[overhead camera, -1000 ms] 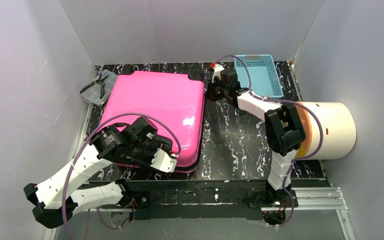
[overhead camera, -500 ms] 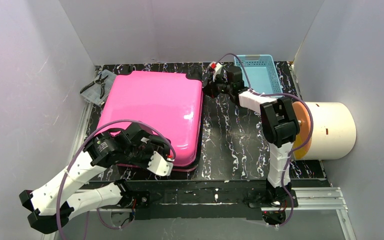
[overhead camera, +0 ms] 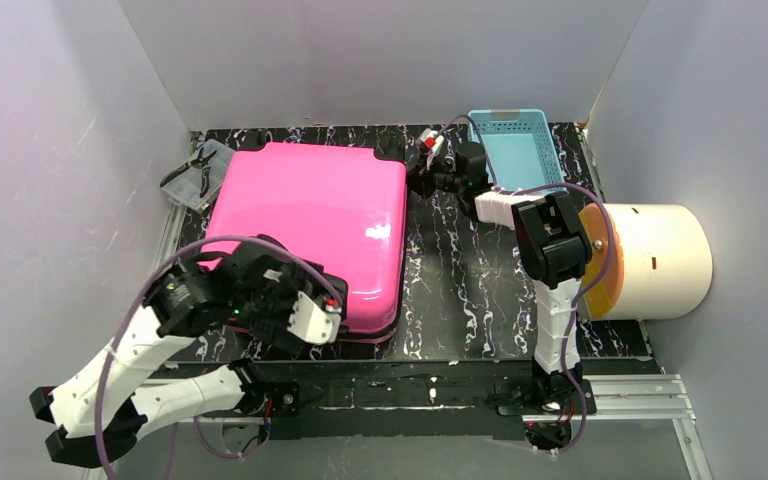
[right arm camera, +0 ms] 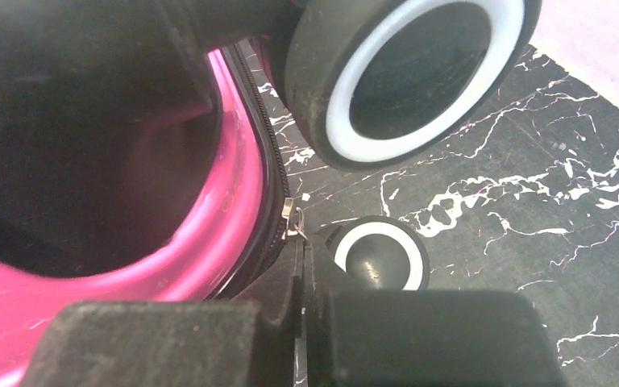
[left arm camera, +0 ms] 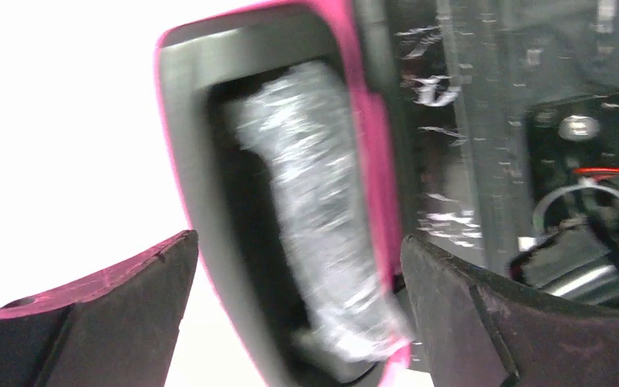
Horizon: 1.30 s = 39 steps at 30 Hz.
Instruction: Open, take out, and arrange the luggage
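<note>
The luggage (overhead camera: 310,225) lies flat and closed on the left half of the bench (overhead camera: 460,290), its handle side at the near edge and its wheels toward the far edge. The job is at the opening step: nothing has been taken out or arranged. The left gripper (left arm camera: 298,242) hangs at the near edge with its fingers wide apart on either side of the recessed handle (left arm camera: 314,201), gripping nothing. The right gripper (right arm camera: 302,266) is at the case's far right corner, beside a wheel (right arm camera: 407,72), fingers pressed together with their tips right at the zip pull (right arm camera: 292,216); whether the pull is pinched between them, I cannot tell. The zip looks closed at that corner. The next move probably calls for a sure pinch on the pull and a steady draw along the seam around the shell, with the left arm ready to brace the case so it does not slide. The basket (overhead camera: 518,150) stands at the far right corner.
</note>
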Motion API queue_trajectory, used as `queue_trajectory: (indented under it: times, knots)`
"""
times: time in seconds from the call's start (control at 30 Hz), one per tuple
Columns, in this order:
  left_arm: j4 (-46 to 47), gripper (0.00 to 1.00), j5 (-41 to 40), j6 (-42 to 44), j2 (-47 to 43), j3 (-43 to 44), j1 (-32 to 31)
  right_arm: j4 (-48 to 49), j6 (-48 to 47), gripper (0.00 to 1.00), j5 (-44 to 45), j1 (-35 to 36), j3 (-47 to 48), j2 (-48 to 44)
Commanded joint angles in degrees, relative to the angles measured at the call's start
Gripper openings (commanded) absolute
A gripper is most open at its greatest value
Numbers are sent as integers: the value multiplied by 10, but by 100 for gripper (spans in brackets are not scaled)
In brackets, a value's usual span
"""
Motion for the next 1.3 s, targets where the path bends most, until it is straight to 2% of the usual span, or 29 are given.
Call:
queue_trajectory:
  times: [0.0,0.1,0.23,0.3,0.4,0.47,0.57,0.63,0.7,0.83,0.9,0.97,1.07,1.17,1.27]
  knots:
    - [9,98,-82,-22,-10,97,22,21,-38,1,18,2,7,-23]
    - [7,98,-111,-12,-16,124,95,1,-56,1,20,9,13,-23]
    - [1,95,-116,-11,-19,152,260,-8,-57,1,20,12,21,-19]
    - [29,91,-126,31,-34,121,359,-12,-57,1,21,15,25,-16]
    - [55,88,-5,119,-56,46,577,-12,-58,1,19,20,30,-13]
    - [30,84,64,152,-9,43,717,-13,-59,1,20,24,34,-13]
    - [-38,74,131,165,110,119,885,-12,-65,1,22,28,33,-16]
    - [-110,72,190,189,150,171,953,-8,-69,1,24,28,30,-19]
    - [-156,72,217,242,132,163,976,-5,-72,1,25,28,27,-22]
    - [-157,75,219,343,24,20,976,-3,-70,1,27,27,26,-19]
    - [-159,76,196,357,9,-38,976,-3,-69,1,26,28,27,-17]
    - [-151,76,189,348,19,-64,976,-2,-67,1,22,28,30,-13]
    - [-123,79,231,344,24,-79,972,-3,-61,1,10,31,34,-14]
    - [-52,82,276,255,36,-73,952,-4,-78,1,11,42,14,-36]
    - [24,82,270,176,44,-93,916,0,-108,1,25,63,-24,-71]
